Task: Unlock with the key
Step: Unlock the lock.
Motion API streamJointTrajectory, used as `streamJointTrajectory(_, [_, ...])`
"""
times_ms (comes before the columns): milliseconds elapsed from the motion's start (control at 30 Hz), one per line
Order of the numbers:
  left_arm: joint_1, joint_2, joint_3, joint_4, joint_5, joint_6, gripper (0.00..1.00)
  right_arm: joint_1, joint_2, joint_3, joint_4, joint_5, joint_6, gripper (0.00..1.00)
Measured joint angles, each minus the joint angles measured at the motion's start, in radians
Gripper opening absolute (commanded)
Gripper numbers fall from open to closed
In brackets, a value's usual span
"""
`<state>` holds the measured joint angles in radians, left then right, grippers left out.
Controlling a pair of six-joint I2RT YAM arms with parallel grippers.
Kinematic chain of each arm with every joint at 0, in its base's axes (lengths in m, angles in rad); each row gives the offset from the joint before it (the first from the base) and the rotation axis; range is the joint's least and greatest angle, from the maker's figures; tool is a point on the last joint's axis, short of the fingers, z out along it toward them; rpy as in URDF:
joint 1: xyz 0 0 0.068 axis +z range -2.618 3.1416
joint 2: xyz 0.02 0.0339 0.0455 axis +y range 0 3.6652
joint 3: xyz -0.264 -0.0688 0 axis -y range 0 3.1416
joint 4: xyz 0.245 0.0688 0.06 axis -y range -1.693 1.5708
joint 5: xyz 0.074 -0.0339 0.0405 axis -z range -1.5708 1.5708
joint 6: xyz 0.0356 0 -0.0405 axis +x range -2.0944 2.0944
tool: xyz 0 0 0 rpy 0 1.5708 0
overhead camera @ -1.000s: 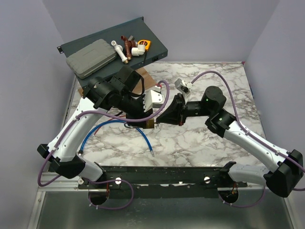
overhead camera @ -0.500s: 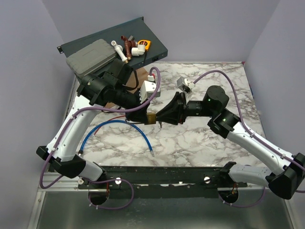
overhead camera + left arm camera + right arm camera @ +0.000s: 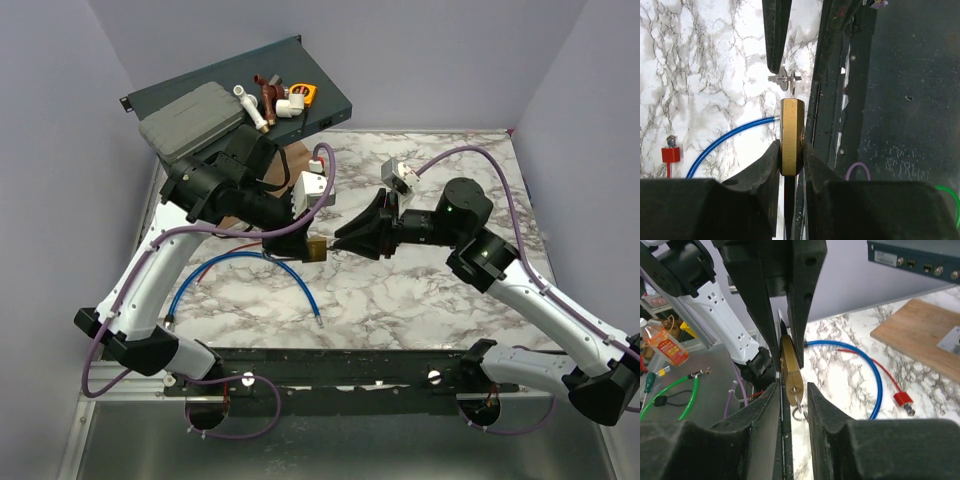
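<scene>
- Right jaws are seen parted by a narrow gap with nothing gripped. The key (image 3: 798, 407) sits in that gap right at the tips, clear on both sides.
- In the left wrist view the key (image 3: 786, 80) is seen just off the tip of one right finger (image 3: 776, 35), so it looks off-centre rather than mid-gap.
- Left jaws are clamped on the broad faces of the brass padlock (image 3: 791, 140), which is held up off the bench (image 3: 400, 300).
- The key is seated in the padlock's free end, facing away from the left jaws. Only its head and a small ring stick out.
- The key's long axis is in line with the padlock body. It runs roughly left-right across the bench and points straight at the right jaws, which are the nearer pair.
- Judged next: the right jaws are to be closed on the key head and rolled about that shared axis, with the padlock kept braced by the left jaws.
- The flat of the key head relative to the right pads cannot be told.
- The shackle is hidden behind the left jaws, so locked or unlocked cannot be told.
</scene>
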<state>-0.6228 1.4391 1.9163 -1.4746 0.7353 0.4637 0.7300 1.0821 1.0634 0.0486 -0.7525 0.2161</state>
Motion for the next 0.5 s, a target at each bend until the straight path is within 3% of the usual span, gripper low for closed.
streamJointTrajectory(333, [0.000,-0.013,0.000,-0.003,0.000,0.011,0.00,-0.014,0.003,0.000,-0.086,-0.043,-0.016,0.26])
streamJointTrajectory(500, [0.000,-0.013,0.000,-0.012,0.002,0.014,0.00,-0.017,0.014,0.000,-0.085,-0.069,-0.008,0.19])
